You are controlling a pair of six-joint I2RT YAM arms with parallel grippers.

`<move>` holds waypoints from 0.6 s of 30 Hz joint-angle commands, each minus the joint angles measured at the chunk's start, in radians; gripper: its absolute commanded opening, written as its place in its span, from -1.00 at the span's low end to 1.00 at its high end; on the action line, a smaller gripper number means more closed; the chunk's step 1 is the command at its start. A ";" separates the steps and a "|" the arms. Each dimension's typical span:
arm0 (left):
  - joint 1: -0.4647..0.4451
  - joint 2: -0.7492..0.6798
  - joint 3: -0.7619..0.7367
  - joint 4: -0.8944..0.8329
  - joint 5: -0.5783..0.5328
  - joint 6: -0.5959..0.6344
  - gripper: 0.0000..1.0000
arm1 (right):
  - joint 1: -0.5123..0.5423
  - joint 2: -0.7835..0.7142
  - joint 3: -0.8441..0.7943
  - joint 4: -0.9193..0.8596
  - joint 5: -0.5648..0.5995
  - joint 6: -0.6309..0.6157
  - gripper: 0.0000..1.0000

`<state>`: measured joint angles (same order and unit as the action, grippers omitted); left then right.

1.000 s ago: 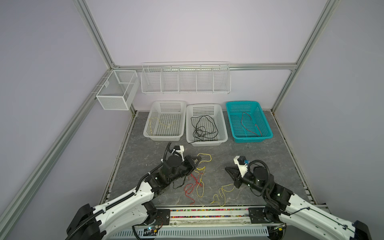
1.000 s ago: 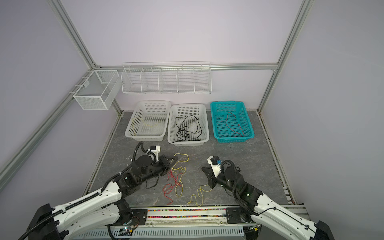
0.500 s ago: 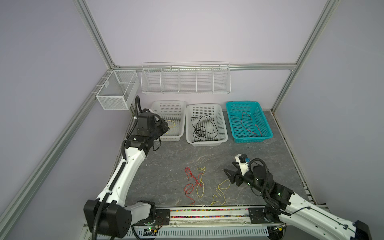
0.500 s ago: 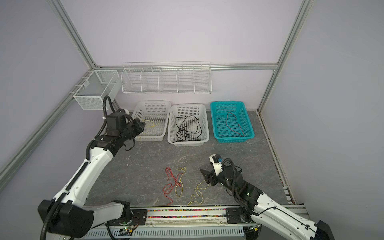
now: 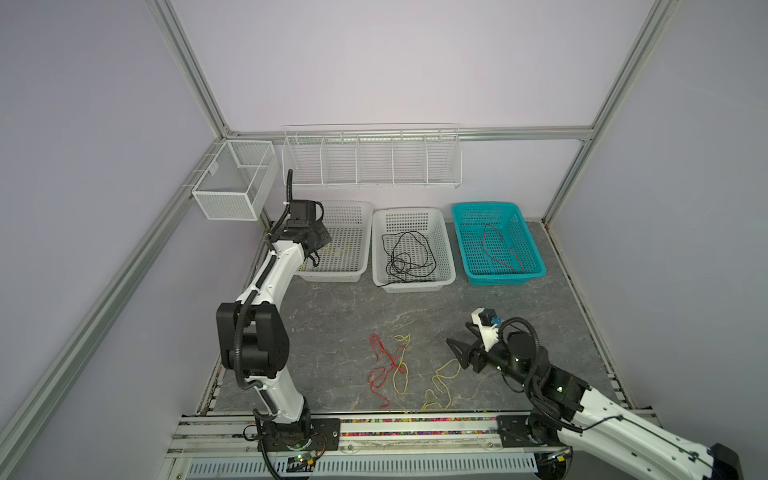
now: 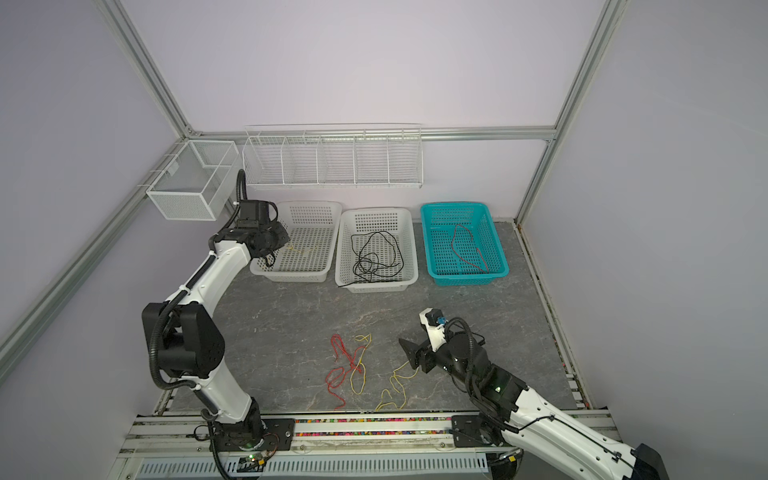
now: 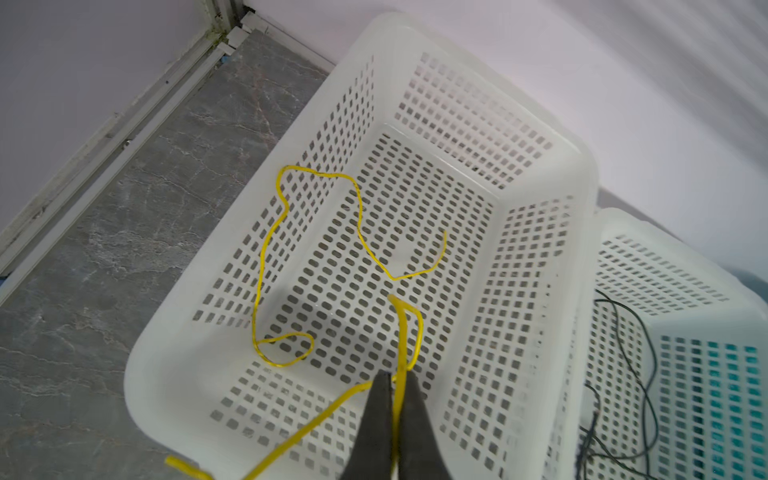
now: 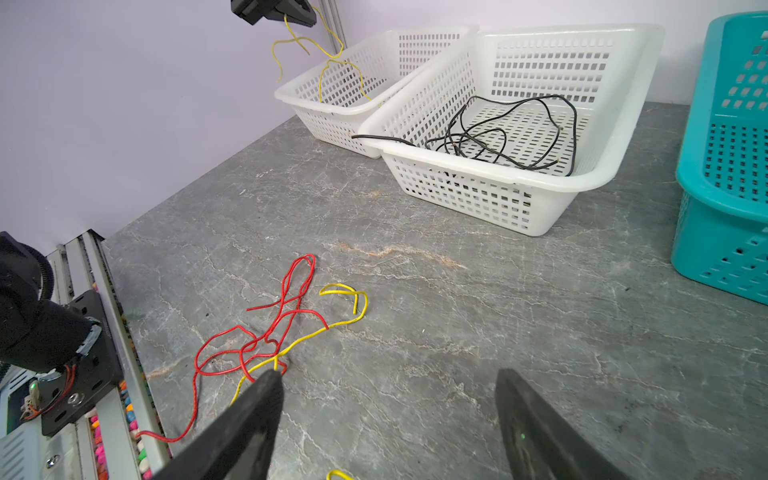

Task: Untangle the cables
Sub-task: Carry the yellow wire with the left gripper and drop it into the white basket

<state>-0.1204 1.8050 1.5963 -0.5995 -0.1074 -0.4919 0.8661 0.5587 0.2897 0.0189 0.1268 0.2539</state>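
Left gripper (image 7: 397, 376) pinching yellow cable (image 7: 401, 328), dangling limp over far-left basket (image 7: 143, 399). Right gripper (image 8: 388, 376) gaping empty by near tangle (image 8: 270, 338), seeming light, thin, springy; grabbing loose end best.

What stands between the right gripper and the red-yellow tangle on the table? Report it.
Nothing visible. The open right gripper faces the tangle of red and yellow cables across bare table.

On your tabletop (image 5: 332, 316) red cable (image 8: 299, 309) crossed with yellow cable (image 8: 309, 336), loose yellow cable (image 5: 436, 378) just beside, black cable (image 5: 395, 266) coiled in middle white basket (image 5: 446, 245), second red cable (image 5: 484, 245) in teal basket (image 5: 486, 205), last yellow cable (image 7: 400, 340) dangling into left white basket (image 7: 582, 174).
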 commanded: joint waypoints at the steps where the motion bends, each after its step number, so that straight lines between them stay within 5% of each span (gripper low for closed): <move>1: -0.005 0.020 0.073 -0.046 0.036 0.047 -1.00 | -0.003 0.011 0.007 0.023 -0.021 -0.009 0.67; 13: -0.005 0.049 0.093 -0.045 0.062 0.061 -0.57 | -0.003 0.106 0.038 -0.018 0.042 0.007 0.69; 18: -0.005 0.005 0.076 -0.063 0.047 0.034 -0.11 | -0.003 0.146 0.052 -0.042 0.074 0.022 0.70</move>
<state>-0.1246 1.8473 1.6520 -0.6266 -0.0525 -0.4492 0.8661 0.6937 0.3157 -0.0002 0.1684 0.2619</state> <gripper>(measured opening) 0.421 0.848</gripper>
